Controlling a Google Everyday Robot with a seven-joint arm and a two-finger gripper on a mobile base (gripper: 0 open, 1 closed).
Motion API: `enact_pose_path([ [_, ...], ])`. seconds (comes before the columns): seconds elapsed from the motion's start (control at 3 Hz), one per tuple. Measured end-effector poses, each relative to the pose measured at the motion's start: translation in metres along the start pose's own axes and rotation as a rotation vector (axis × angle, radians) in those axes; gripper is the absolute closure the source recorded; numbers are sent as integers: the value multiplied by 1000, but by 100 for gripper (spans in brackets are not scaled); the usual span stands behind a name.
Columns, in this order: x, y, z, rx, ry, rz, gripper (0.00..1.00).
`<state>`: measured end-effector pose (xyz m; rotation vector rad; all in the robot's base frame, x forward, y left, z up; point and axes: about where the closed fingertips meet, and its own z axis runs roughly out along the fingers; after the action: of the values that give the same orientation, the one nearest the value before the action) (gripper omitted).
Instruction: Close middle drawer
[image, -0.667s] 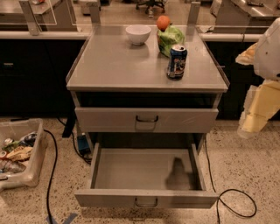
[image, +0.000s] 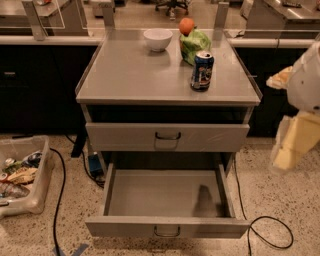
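- At six o'clock, nearest the lens, the middle drawer (image: 125, 227) stands pulled far out of the grey metal cabinet (image: 130, 70). Its tray is bare, and a small dark loop handle (image: 166, 231) sits at the centre of its low front.
- By its look, the sheet-metal drawer should be stiff and, being empty, light. It will probably run easily on its slides. A square push on the front panel close to the handle seems the best contact, since pressing near a corner could skew it.
- Speckled terrazzo floor (image: 290, 200) spreads around the cabinet. A black cable (image: 272, 232) loops at five o'clock, and a clear bin (image: 35, 202) of scraps sits at eight o'clock.
- At three o'clock the cream-coloured gripper (image: 290, 145) hangs beside the cabinet's right flank, well apart from the drawer. It is open.
- Above the open tray, at the centre, the top drawer (image: 125, 137) sits nearly flush.
- Toward twelve o'clock, the cabinet top carries a soda can (image: 202, 71), a green bag (image: 195, 46), an orange (image: 186, 25) and a white bowl (image: 157, 39).
- Beyond it, dark counters (image: 30, 40) line the room.
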<state>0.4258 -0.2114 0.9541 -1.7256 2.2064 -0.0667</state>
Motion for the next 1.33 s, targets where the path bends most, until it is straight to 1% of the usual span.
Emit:
enact_pose_path([
  [0.33, 8, 33, 41, -47, -29, 6, 0],
  [0.67, 21, 66, 108, -111, -27, 49, 0],
  [1.0, 44, 95, 180, -186, 2, 124, 0],
  [1.33, 44, 95, 180, -186, 1, 125, 0],
])
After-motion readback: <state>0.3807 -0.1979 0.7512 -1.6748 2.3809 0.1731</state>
